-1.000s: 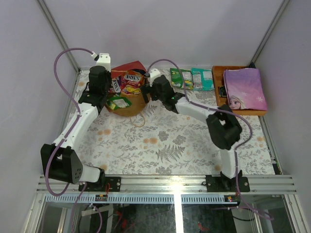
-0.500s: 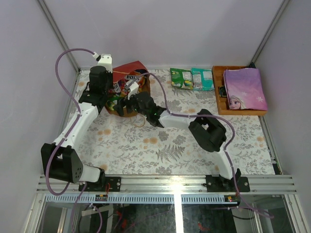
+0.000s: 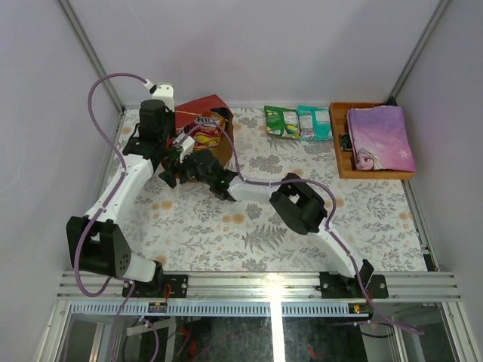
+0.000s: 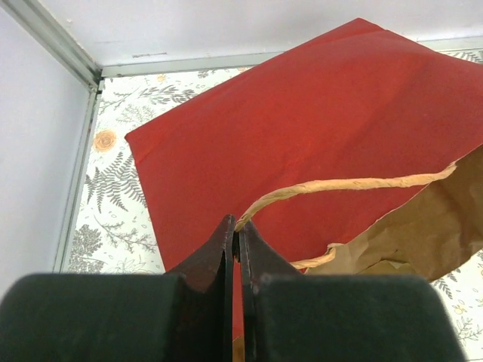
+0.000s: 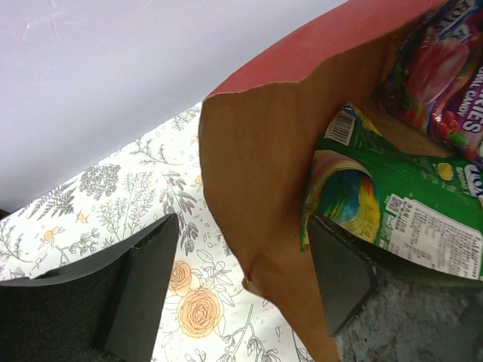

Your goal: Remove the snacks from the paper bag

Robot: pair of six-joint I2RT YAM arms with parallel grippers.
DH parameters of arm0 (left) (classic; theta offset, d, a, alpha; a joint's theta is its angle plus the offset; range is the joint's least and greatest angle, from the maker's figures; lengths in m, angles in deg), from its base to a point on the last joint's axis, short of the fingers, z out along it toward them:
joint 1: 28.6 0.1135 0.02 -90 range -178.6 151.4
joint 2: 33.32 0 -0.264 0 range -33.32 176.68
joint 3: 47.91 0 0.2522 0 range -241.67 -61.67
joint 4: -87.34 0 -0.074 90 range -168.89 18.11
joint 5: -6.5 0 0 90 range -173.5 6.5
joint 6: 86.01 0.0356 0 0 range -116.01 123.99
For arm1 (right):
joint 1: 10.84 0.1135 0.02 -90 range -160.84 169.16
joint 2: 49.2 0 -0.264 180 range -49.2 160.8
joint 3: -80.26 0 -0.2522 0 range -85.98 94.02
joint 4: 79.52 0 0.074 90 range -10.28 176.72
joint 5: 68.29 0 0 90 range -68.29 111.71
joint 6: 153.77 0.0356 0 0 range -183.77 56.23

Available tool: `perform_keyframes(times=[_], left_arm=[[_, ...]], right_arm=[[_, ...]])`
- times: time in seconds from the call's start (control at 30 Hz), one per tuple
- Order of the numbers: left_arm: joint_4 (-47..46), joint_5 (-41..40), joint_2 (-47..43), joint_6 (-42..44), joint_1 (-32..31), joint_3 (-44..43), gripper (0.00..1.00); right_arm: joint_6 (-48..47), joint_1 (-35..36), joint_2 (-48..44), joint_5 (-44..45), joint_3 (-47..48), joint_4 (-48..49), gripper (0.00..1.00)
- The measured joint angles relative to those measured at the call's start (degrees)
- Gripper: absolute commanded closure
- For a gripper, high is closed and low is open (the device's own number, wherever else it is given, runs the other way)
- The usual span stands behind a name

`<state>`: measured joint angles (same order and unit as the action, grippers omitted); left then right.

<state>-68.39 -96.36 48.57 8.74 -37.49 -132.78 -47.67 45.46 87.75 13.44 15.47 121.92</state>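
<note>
The paper bag lies on its side at the back left, red outside, brown inside. My left gripper is shut on its twisted paper handle and holds the mouth up. My right gripper is open at the mouth and straddles the bag's brown side wall. One finger is outside over the cloth. The other is inside, next to a green snack packet. A red-purple candy packet lies deeper in; from above it shows as yellow-red. A green packet and a teal packet lie on the table.
An orange-brown wooden tray with a purple princess book stands at the back right. The enclosure's wall and metal rail run close behind and left of the bag. The right arm stretches across the floral cloth.
My right arm has swung left from the bag's right side to its mouth, and its jaws have narrowed a little. The left gripper has kept its hold on the handle.
</note>
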Motion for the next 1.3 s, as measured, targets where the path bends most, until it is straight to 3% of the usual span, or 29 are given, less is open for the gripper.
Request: perform_keyframes(times=[0.2, 0.6, 0.8, 1.3], left_arm=[[0.4, 0.1, 0.2, 0.0, -0.2, -0.2, 1.00], [3.6, -1.4, 5.7, -1.6, 1.2, -4.0, 1.00], [4.9, -4.1, 6.7, -3.9, 4.0, -5.5, 1.00], [11.1, -18.8, 5.0, -10.6, 5.9, -7.2, 1.00]], right_arm=[[-1.0, 1.2, 5.6, 2.1, 5.1, 0.0, 0.41], [-0.5, 4.1, 13.1, 11.8, 11.0, 0.0, 1.00], [0.0, 4.1, 13.6, 10.1, 13.3, -0.9, 1.00], [1.9, 4.1, 14.0, -6.8, 16.7, -3.9, 1.00]])
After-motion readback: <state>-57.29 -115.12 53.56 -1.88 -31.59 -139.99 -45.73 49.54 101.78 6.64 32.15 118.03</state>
